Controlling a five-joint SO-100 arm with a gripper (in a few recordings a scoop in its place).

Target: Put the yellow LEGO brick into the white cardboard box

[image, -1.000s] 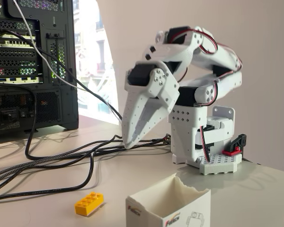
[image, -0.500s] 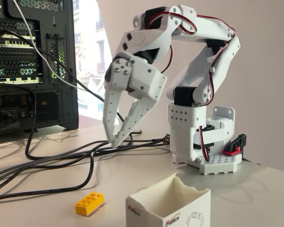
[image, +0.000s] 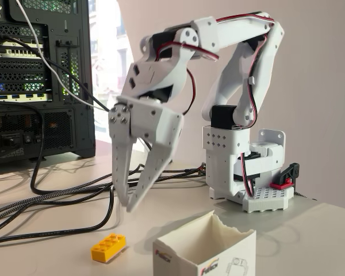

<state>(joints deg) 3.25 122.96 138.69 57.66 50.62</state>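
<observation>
Fixed view, looking across the table (image: 310, 230) at arm height.

Gripper (image: 125, 202) hanging tips-down above the tabletop, fingers closed into a narrow V, nothing between them. Tips close together at the bottom, wider gap higher up near the wrist.

Yellow LEGO brick (image: 108, 247) flat on the table, studs up, untouched. Lies below the fingertips and a bit to picture left, also nearer the camera. Near, not touching. Long axis running diagonally, low-left to upper-right in picture. Finger opening vs. brick axis: can't judge alignment from this angle. Judgement: next move probably a short drop plus small shift toward camera/left, jaws wider to straddle the short side.

White cardboard box (image: 204, 247) just right of the brick, open top, torn uneven rim, logo on front face, bottom cut by picture edge. Inside looks vacant as far as visible. Brick and box apart, small strip of table between. Box close enough that the carry should be short; rim height is the thing to clear.

Counts: 1 brick, 1 box, 1 arm w/ 1 gripper.

Also: PC tower (image: 40, 80) at back left, black cables (image: 75, 198) trailing across the table behind the gripper, none on the brick.
</observation>
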